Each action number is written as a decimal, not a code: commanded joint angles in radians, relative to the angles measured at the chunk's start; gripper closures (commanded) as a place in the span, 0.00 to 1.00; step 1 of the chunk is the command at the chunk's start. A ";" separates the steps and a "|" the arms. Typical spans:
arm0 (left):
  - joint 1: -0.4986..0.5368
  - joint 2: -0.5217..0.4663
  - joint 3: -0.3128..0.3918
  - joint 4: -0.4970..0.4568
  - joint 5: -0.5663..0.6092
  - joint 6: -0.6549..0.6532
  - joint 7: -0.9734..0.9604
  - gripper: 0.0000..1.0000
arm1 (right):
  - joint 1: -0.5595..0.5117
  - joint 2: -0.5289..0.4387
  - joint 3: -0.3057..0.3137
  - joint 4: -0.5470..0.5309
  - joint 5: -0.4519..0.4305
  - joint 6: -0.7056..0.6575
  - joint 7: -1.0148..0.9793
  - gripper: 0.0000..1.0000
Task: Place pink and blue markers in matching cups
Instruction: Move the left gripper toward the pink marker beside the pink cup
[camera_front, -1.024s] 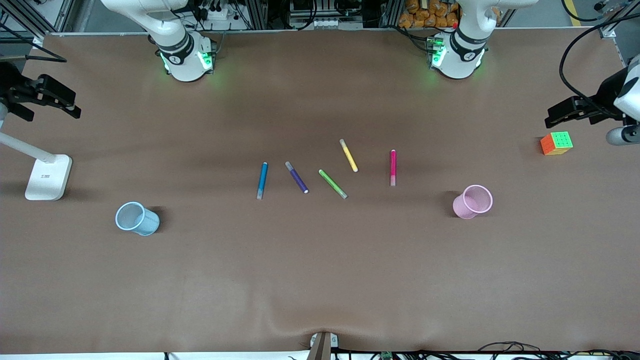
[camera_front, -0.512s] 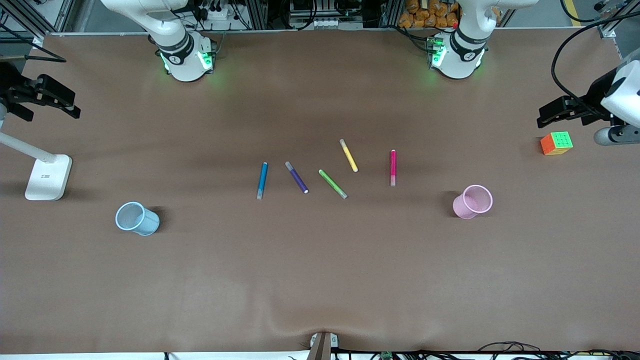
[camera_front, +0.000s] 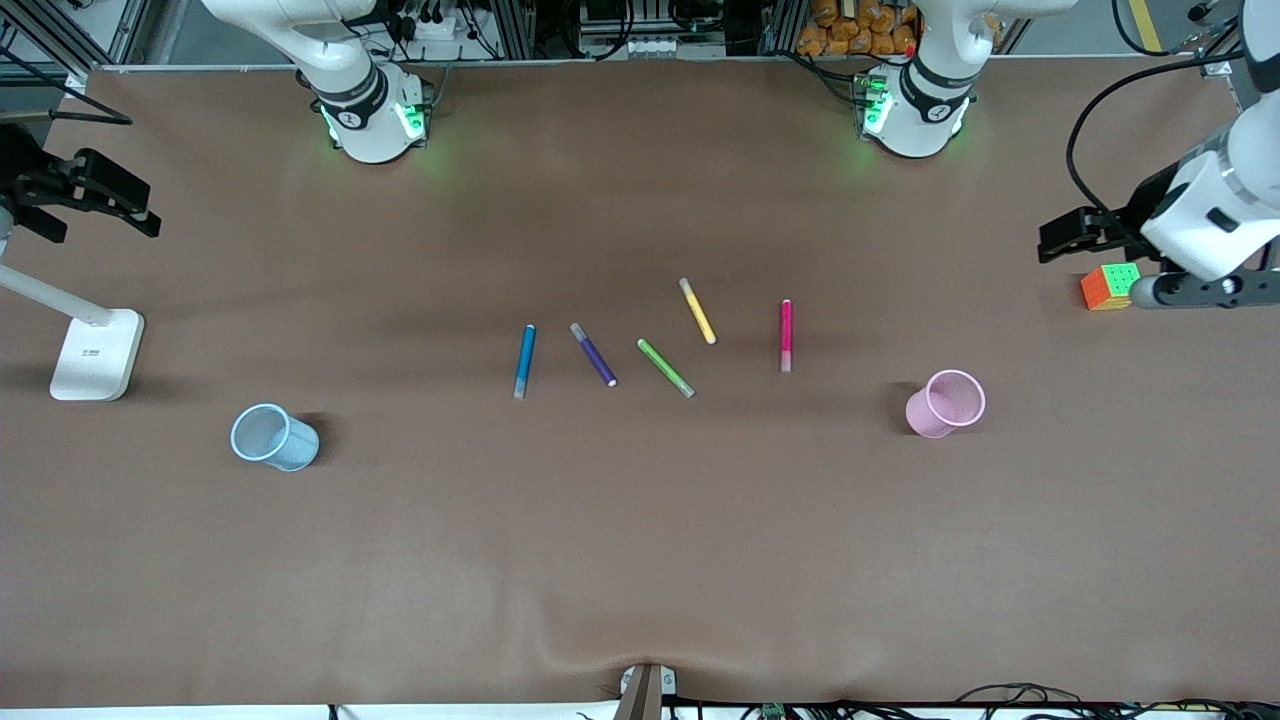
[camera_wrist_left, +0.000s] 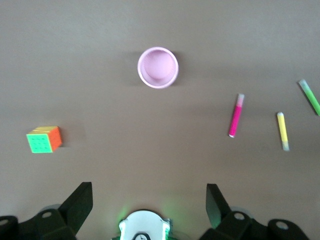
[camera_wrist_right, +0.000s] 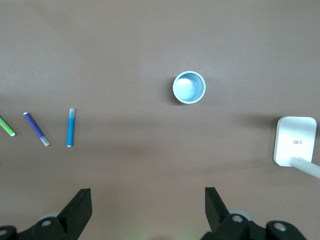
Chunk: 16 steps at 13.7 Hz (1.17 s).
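The pink marker (camera_front: 786, 335) (camera_wrist_left: 235, 115) and the blue marker (camera_front: 524, 360) (camera_wrist_right: 70, 128) lie flat in a row of pens at mid-table. Upright toward the left arm's end stands the pink cup (camera_front: 945, 403) (camera_wrist_left: 158, 67). The blue cup (camera_front: 273, 437) (camera_wrist_right: 189, 87) stands upright toward the right arm's end. My left gripper (camera_front: 1060, 238) (camera_wrist_left: 149, 194) hangs open and holding nothing, high by the table's end, above the colour cube. Over the lamp at the other end, my right gripper (camera_front: 135, 205) (camera_wrist_right: 148, 195) waits open, with nothing between its fingers.
Purple (camera_front: 594, 354), green (camera_front: 666, 367) and yellow (camera_front: 697, 311) pens lie between the two markers. A colour cube (camera_front: 1110, 285) (camera_wrist_left: 44, 139) sits near the left arm's end. A white lamp base (camera_front: 97, 354) (camera_wrist_right: 295, 140) stands at the right arm's end.
The left arm has swung in from the table's end toward the middle, and its hand now partly covers the colour cube in the front view. The right arm and all objects stay put.
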 joint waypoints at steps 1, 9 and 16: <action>0.000 0.023 -0.004 0.022 -0.033 -0.028 -0.006 0.00 | -0.012 -0.005 0.007 0.009 0.005 -0.002 0.003 0.00; -0.008 0.092 -0.069 0.023 -0.036 -0.028 -0.031 0.00 | -0.020 0.003 0.008 0.009 0.011 0.041 0.001 0.00; -0.015 0.138 -0.199 -0.056 -0.033 0.071 -0.249 0.00 | -0.021 0.001 0.008 0.009 0.013 0.030 0.003 0.00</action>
